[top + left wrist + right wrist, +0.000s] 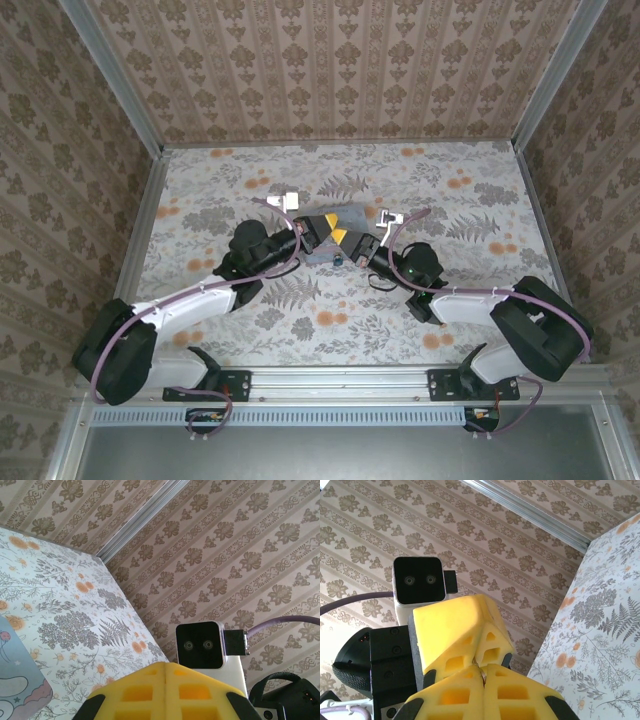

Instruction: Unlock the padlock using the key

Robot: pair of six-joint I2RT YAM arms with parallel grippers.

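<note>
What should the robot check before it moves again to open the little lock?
1. Left gripper fingers pressed together: ok.
2. Right gripper fingers pressed together: ok.
3. The two grippers meet tip to tip, close by the tin: ok.
4. Padlock held firmly in one gripper: cannot tell.
5. Key lined up with the keyhole: cannot tell.

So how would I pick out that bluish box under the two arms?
Look near the middle of the flowered table, where the yellow tips of the left gripper and the right gripper meet. Beneath them lies the box: flat, pale blue-grey, the only unflowered patch on that busy surface.
</note>
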